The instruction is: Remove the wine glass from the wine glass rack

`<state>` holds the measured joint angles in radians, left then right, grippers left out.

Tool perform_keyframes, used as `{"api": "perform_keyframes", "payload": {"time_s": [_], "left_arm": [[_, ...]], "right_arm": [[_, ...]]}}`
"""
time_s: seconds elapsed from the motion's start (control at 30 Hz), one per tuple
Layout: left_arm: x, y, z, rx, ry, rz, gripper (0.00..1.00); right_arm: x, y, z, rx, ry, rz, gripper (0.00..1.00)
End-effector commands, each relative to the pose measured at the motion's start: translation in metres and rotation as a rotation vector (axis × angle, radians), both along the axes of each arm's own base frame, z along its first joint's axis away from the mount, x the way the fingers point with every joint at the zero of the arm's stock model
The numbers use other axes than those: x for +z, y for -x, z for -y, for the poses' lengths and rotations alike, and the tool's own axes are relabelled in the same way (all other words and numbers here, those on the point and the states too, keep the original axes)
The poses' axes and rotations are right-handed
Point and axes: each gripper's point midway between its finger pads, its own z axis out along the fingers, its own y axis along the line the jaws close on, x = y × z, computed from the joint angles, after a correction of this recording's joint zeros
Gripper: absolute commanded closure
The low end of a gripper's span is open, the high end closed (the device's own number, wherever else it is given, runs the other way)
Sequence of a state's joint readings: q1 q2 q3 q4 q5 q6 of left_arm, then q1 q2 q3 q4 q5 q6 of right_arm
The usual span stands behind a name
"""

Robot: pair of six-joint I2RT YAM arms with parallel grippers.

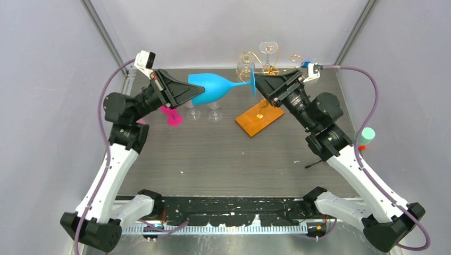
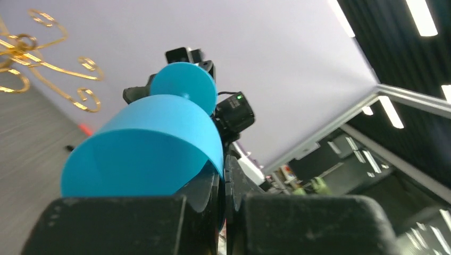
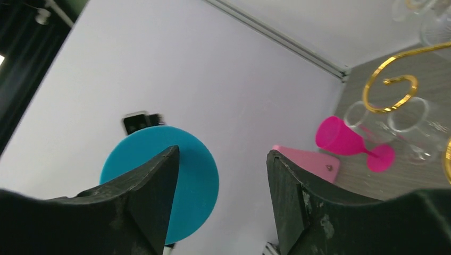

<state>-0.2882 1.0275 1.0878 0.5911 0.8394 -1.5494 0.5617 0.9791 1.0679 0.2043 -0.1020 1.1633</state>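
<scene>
The blue wine glass (image 1: pixel 213 85) lies level in the air, its foot (image 1: pixel 252 82) pointing right toward the wine glass rack (image 1: pixel 266 68), clear of the gold wire arms. My left gripper (image 1: pixel 195 93) is shut on the rim of the bowl. In the left wrist view the bowl's blue wall (image 2: pixel 154 143) is pinched between the fingers of my left gripper (image 2: pixel 226 178), with the rack's scrolls (image 2: pixel 37 50) at upper left. My right gripper (image 1: pixel 259 85) stands open at the foot. In the right wrist view that gripper (image 3: pixel 222 159) has the round blue foot (image 3: pixel 197 180) behind its left finger, not gripped.
The rack's orange base (image 1: pixel 259 118) lies mid-table. Clear glasses (image 1: pixel 269 50) hang on its arms and two more (image 1: pixel 203 113) stand left of it. A pink glass (image 1: pixel 171 116) lies beneath my left arm. A green cup (image 1: pixel 366 136) and a thin black cable (image 1: pixel 314 163) sit on the right.
</scene>
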Motion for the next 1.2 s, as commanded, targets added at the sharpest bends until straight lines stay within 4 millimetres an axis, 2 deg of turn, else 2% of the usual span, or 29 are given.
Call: {"api": "perform_keyframes", "payload": {"time_s": [0.0,0.13,0.27,0.47,0.6,0.7,0.73,0.97,1.17], "left_arm": [[-0.030,0.003,-0.011,0.241,-0.333,0.163,1.00],[-0.066,-0.021,-0.042,0.477,-0.588,0.147,1.00],[-0.120,-0.033,-0.075,0.589,-0.869,0.053,1.00],[-0.200,-0.029,-0.119,0.616,-1.222,-0.138,1.00],[-0.242,-0.032,-0.138,0.595,-1.399,-0.245,1.00],[-0.269,-0.040,-0.150,0.588,-1.521,-0.308,1.00],[-0.281,-0.049,-0.157,0.604,-1.580,-0.339,1.00],[-0.310,-0.084,-0.152,0.605,-1.623,-0.416,1.00],[-0.332,-0.097,-0.157,0.609,-1.663,-0.471,1.00]], "right_arm": [[-0.030,-0.004,0.011,-0.091,0.189,-0.057,0.33],[-0.031,-0.006,0.027,-0.174,0.239,-0.062,0.32],[-0.028,-0.003,0.036,-0.213,0.266,-0.049,0.32],[-0.026,-0.002,0.050,-0.273,0.300,-0.041,0.32],[-0.028,-0.002,0.055,-0.297,0.315,-0.044,0.32],[-0.030,-0.003,0.055,-0.298,0.319,-0.048,0.33],[-0.032,-0.003,0.055,-0.299,0.322,-0.053,0.33],[-0.037,-0.002,0.057,-0.304,0.332,-0.067,0.33],[-0.039,0.003,0.067,-0.334,0.347,-0.069,0.33]]}}
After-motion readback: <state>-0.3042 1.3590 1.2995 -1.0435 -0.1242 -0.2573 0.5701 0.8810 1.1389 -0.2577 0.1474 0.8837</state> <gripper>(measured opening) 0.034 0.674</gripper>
